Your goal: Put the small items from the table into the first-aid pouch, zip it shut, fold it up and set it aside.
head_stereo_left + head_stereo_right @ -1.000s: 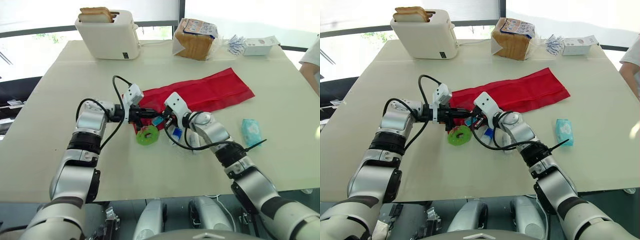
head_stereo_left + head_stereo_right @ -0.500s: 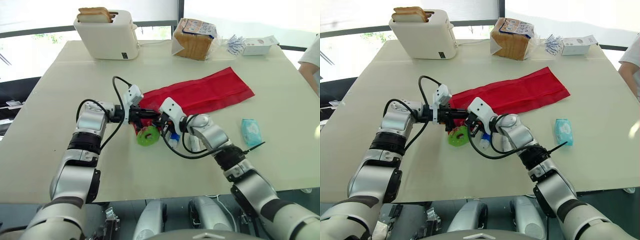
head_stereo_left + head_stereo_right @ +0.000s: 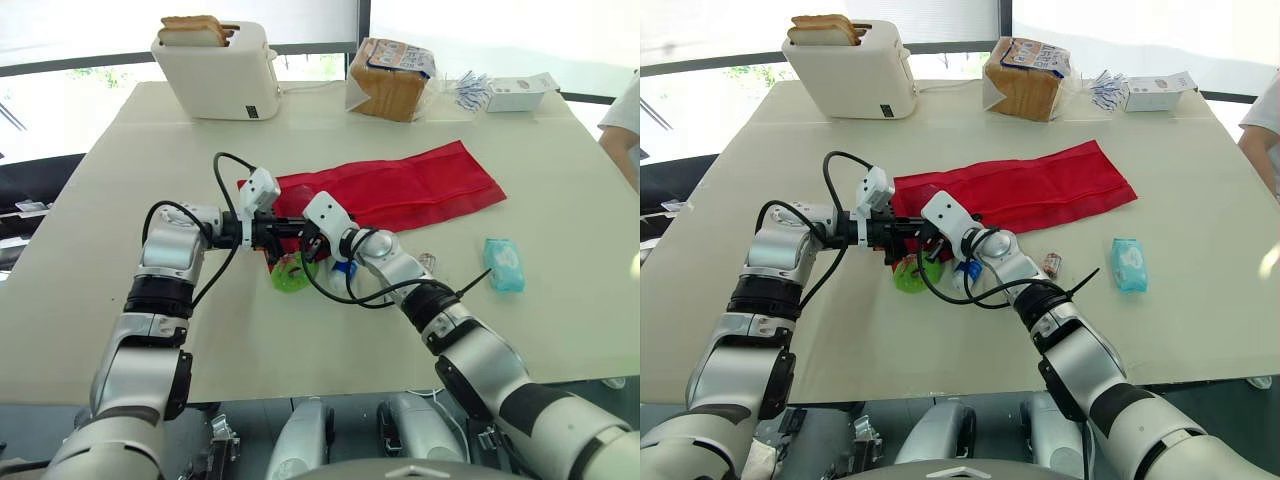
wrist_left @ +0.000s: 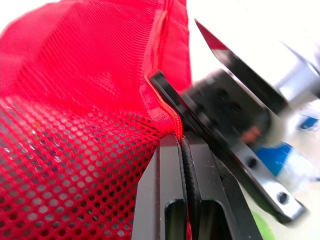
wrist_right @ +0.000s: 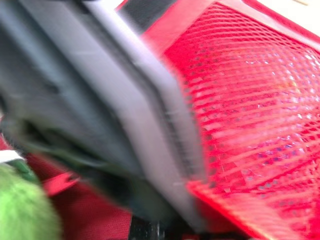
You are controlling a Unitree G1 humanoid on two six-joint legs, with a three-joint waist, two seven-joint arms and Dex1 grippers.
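On table (image 3: 130,160), long red mesh pouch (image 3: 410,185) unfolded; left claw (image 4: 182,145) clamped on edge; right claw (image 3: 312,243) unclear.

Beige table (image 3: 120,300), bright windows (image 3: 80,30) behind, daylight, dark floor below
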